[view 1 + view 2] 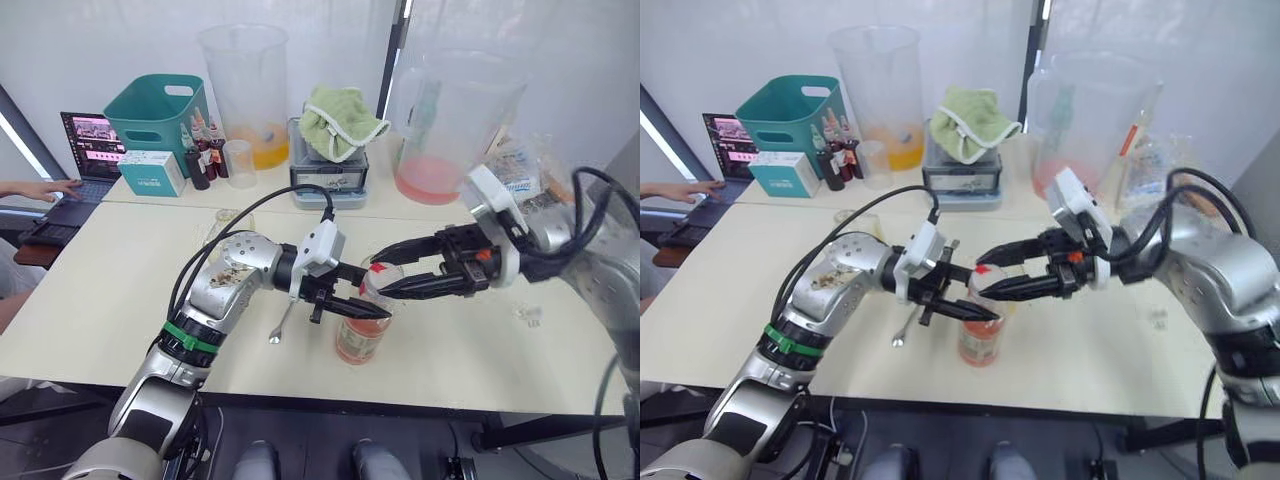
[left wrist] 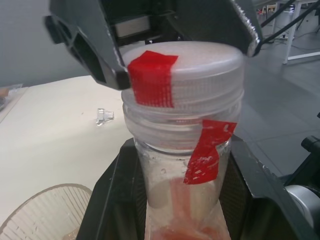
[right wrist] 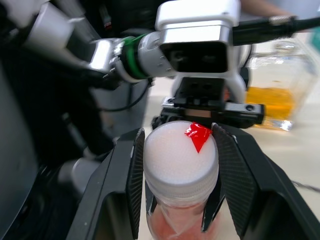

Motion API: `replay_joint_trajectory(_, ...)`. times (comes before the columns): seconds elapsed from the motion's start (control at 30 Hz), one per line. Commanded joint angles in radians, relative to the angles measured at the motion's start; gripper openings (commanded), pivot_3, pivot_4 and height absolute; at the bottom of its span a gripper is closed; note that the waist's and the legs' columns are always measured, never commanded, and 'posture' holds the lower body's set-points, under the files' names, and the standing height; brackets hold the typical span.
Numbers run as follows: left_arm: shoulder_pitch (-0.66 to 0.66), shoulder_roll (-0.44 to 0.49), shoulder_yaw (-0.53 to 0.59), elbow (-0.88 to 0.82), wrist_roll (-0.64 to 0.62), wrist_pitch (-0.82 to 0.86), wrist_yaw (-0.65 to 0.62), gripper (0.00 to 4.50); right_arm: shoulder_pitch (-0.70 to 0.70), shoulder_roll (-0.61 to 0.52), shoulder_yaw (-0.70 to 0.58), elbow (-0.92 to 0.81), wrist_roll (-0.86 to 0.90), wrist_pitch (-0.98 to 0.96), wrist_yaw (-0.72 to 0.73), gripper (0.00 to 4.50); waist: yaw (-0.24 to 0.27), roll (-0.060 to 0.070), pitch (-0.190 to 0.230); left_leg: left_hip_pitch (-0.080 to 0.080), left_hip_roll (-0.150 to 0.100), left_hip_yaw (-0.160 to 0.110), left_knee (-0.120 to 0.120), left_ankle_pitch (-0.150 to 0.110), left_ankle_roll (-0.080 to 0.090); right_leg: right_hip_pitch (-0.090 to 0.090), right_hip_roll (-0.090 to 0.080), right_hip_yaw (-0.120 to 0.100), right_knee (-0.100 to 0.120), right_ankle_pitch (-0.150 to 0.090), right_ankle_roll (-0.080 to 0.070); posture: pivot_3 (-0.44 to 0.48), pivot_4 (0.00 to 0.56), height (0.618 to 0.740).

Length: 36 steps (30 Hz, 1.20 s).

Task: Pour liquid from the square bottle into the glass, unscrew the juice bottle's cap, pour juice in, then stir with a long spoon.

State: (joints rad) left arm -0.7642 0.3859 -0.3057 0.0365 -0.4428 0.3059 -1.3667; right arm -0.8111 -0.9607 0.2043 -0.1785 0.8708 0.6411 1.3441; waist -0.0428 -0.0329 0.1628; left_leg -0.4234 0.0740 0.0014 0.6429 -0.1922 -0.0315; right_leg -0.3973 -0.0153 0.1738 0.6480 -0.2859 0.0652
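Standing upright, juice bottle (image 1: 362, 330) is pinched by left claw (image 1: 352, 302); right claw (image 1: 385, 270) pinches its cap (image 3: 181, 154).

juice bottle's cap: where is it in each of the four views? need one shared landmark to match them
Left eye: the juice bottle's cap, centre, between both grippers.
Right eye: centre, left of the right gripper.
Left wrist: upper centre, above the left gripper clamping the neck.
Right wrist: centre, between the fingers.
Shared landmark: the red mark on the cap.
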Motion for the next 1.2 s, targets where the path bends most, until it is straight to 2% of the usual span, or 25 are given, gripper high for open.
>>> replay_joint_trajectory(0.03,0.009,0.027,0.002,0.003,0.024,0.009,-0.006,1.51,-0.026,0.004,0.068,0.052,-0.106,-0.019,0.161,1.62,0.002,0.000,0.000,0.000,0.000,0.000,0.000,0.000,0.000,0.000,0.000,0.000,0.000,0.000,0.000,0.000,0.150,0.740)
replay_joint_trajectory(0.17,0.009,0.026,0.000,0.002,0.025,0.008,-0.002,1.51,-0.048,0.029,0.060,0.085,-0.154,-0.024,0.199,1.62,0.002,0.000,0.000,0.000,0.000,0.000,0.000,0.000,0.000,0.000,0.000,0.000,0.000,0.000,0.000,0.000,0.150,0.740)
replay_joint_trajectory(0.3,0.012,0.023,-0.001,0.003,0.026,0.005,0.002,1.51,-0.027,0.036,0.018,0.059,-0.147,0.005,0.176,1.62,0.002,0.000,0.000,0.000,0.000,-0.001,0.000,0.000,0.000,0.001,0.000,0.000,0.000,0.000,0.000,0.000,0.150,0.740)
replay_joint_trajectory(0.37,0.012,0.021,-0.002,0.006,0.026,0.003,0.002,1.51,-0.015,0.035,-0.007,0.044,-0.131,0.028,0.155,2.63,0.002,0.000,0.000,0.000,0.000,-0.001,0.000,0.000,0.000,0.001,0.000,-0.001,0.000,0.000,0.000,0.000,0.150,0.740)
replay_joint_trajectory(0.47,0.013,0.017,-0.001,0.008,0.024,0.004,0.003,1.51,-0.003,0.032,-0.037,0.026,-0.119,0.068,0.137,3.61,0.002,0.001,0.000,-0.001,0.000,-0.001,0.001,0.000,0.000,0.000,0.000,-0.001,0.000,0.000,0.000,0.000,0.150,0.740)
replay_joint_trajectory(0.57,0.014,0.010,0.000,0.011,0.023,0.005,0.004,1.51,0.026,0.036,-0.146,-0.027,-0.032,0.155,0.043,4.48,0.000,0.003,0.001,-0.001,0.000,-0.001,0.001,0.000,0.000,-0.001,0.000,-0.001,0.001,0.000,0.000,0.000,0.150,0.740)
replay_joint_trajectory(0.73,0.022,0.009,0.001,-0.001,0.022,0.008,0.006,1.51,0.086,0.044,-0.274,-0.143,0.046,0.239,-0.107,4.48,0.001,0.003,0.001,-0.001,0.000,-0.002,0.001,0.000,0.000,0.000,0.000,-0.002,0.001,0.000,0.000,0.000,0.150,0.740)
replay_joint_trajectory(0.83,0.026,0.007,0.003,-0.002,0.021,0.008,0.011,1.51,0.200,0.061,-0.401,-0.308,0.115,0.300,-0.316,4.48,0.002,0.003,0.000,-0.001,0.000,-0.002,0.001,0.000,0.000,0.000,0.000,-0.002,0.001,0.000,0.000,0.000,0.150,0.740)
replay_joint_trajectory(0.93,0.031,0.006,0.004,-0.007,0.021,0.008,0.014,1.51,0.276,0.082,-0.463,-0.421,0.168,0.336,-0.471,4.48,0.002,0.003,0.000,-0.001,0.000,-0.003,0.001,0.000,0.000,0.000,0.000,-0.002,0.001,0.000,0.000,0.000,0.150,0.740)
replay_joint_trajectory(1.07,0.032,0.003,0.007,-0.010,0.021,0.008,0.021,1.51,0.466,0.096,-0.611,-0.612,0.192,0.388,-0.753,4.48,0.003,0.003,0.000,-0.001,-0.001,-0.004,0.000,0.000,0.000,0.001,0.000,-0.002,0.001,0.000,0.000,0.000,0.150,0.740)
replay_joint_trajectory(1.2,0.032,0.004,0.009,-0.008,0.023,0.005,0.022,1.51,0.588,0.116,-0.686,-0.722,0.390,0.372,-0.986,4.48,-0.001,0.003,0.000,-0.001,-0.001,-0.004,0.001,0.000,0.000,0.002,0.000,-0.002,0.001,0.000,0.000,0.000,0.150,0.740)
